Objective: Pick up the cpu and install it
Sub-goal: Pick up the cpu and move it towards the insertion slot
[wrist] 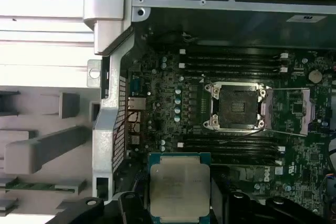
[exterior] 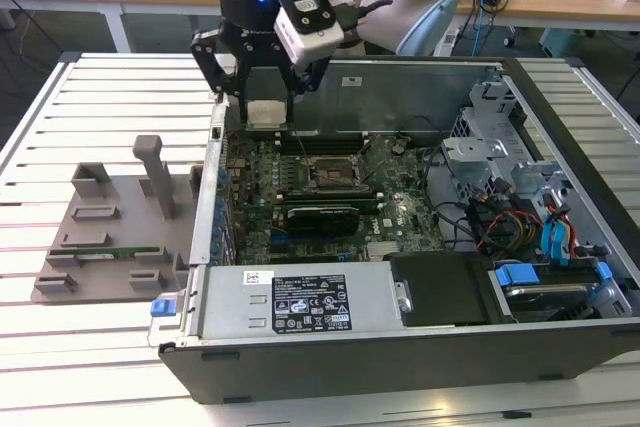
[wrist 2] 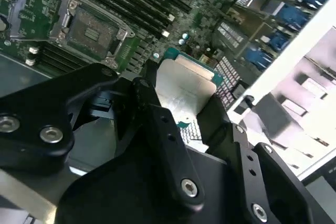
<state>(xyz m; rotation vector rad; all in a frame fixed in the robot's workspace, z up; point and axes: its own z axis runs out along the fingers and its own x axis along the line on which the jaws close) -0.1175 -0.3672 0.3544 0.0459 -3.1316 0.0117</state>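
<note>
A Universal Robots arm's gripper has its fingers closed on two opposite edges of the cpu, carrying the chip flat with its metal lid upward over the motherboard of an open computer case that lies on a slatted table. The chip hangs clear of the board, near the case wall, apart from the cpu socket and towards the exterior view's left of it. The edge grip appears chosen to leave the chip's underside free and keep it level for seating. The socket's load plate is swung aside, leaving the dark recess exposed, apparently ready to receive the part. Outside the case, a grey holding fixture keeps a green memory stick out of the way. The chip's underside is hidden. In the second wrist view the black finger links cover much of where the fingers meet its edges. The socket's pins and any corner marking on the chip are too fine to make out. The arm is cut off above the wrist in the exterior view, and the chip's height over the board is hard to judge.
</note>
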